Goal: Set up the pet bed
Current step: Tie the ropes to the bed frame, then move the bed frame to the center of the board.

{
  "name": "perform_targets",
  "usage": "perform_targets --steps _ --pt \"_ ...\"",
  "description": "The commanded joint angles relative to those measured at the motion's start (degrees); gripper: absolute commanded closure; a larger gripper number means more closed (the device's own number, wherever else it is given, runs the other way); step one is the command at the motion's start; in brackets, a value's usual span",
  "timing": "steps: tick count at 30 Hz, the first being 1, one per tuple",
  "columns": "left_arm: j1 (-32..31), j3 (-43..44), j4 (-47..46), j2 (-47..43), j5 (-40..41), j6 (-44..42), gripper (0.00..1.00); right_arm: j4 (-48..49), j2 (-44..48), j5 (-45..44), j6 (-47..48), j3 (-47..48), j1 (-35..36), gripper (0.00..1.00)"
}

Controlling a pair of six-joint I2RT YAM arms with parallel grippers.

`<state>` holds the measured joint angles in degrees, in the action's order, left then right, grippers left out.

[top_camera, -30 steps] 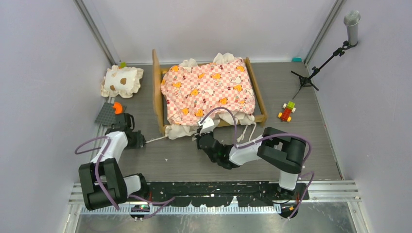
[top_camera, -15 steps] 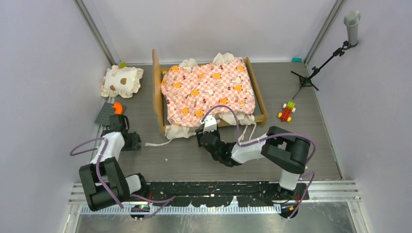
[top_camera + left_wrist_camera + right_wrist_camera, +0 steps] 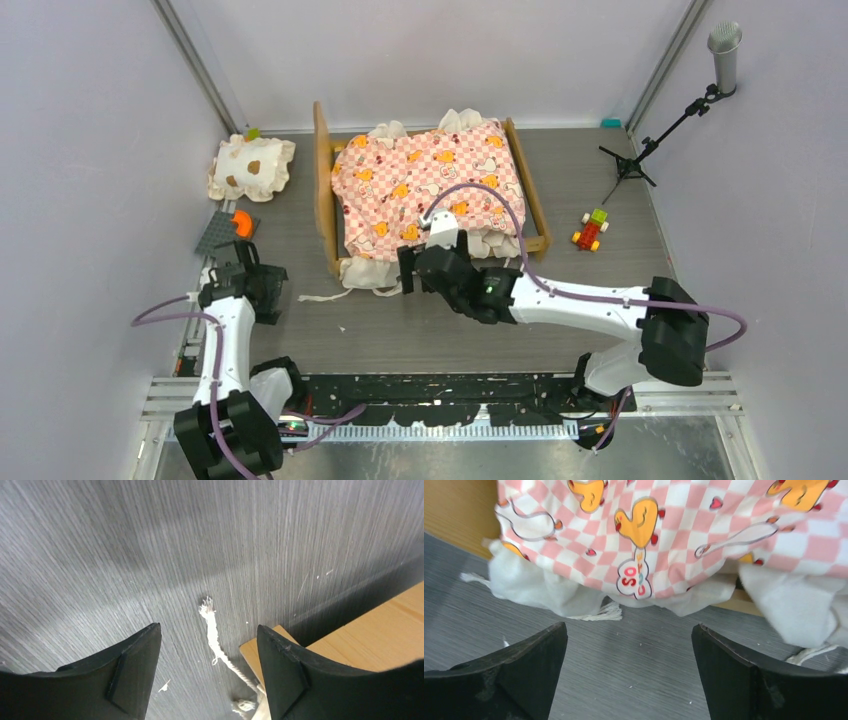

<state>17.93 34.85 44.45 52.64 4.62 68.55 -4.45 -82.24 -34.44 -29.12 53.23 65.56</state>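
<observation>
The pet bed (image 3: pixel 322 180) stands at the back centre, a light-wood frame with a pink checkered mattress (image 3: pixel 430 185) lying on it. Cream ruffles spill over its near edge. A white cord (image 3: pixel 318 295) trails from the bed's near-left corner across the table. My left gripper (image 3: pixel 266 292) hangs open left of that corner; in the left wrist view the cord's frayed end (image 3: pixel 209 617) lies loose between the open jaws (image 3: pixel 208 627), beside the frame's corner (image 3: pixel 350 640). My right gripper (image 3: pixel 405 270) is open at the bed's near edge, facing the mattress (image 3: pixel 704 525) and ruffle (image 3: pixel 534 587), holding nothing (image 3: pixel 629 626).
A cream spotted pillow (image 3: pixel 251 167) lies at the back left. A grey plate with an orange piece (image 3: pixel 222 235) sits near the left wall. A toy car (image 3: pixel 591 230) and a microphone stand (image 3: pixel 660 130) are right of the bed. Walls close in on three sides.
Both grippers went from shut to open. The left one let go of the cord and drew back. The right arm rose at the bed's near edge.
</observation>
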Motion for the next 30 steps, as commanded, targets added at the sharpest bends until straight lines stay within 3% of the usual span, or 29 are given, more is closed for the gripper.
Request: perform_targets --steps 1,6,13,17,21,30 --pt "0.4 3.5 -0.5 -0.1 -4.1 -8.8 0.28 -24.7 2.1 -0.4 -3.4 13.1 -2.7 0.00" --pt "0.4 6.6 1.3 1.6 -7.4 -16.5 0.28 -32.0 -3.1 6.0 -2.3 32.9 -5.6 0.00" --pt "0.4 9.3 3.7 0.2 -8.8 -22.9 0.28 -45.0 -26.2 8.8 -5.1 71.1 -5.1 0.01" --pt "0.4 8.3 4.3 -1.5 -9.5 -24.4 0.28 -44.7 -36.8 9.6 -4.9 84.1 -5.1 0.01" --pt "0.4 7.3 4.4 -2.4 -10.6 -25.2 0.28 -41.2 -43.4 11.5 -4.1 90.1 -4.7 0.01" --pt "0.4 6.9 4.9 -3.3 -12.3 -25.3 0.28 -33.9 -45.3 12.1 -4.3 87.3 -3.5 0.02"
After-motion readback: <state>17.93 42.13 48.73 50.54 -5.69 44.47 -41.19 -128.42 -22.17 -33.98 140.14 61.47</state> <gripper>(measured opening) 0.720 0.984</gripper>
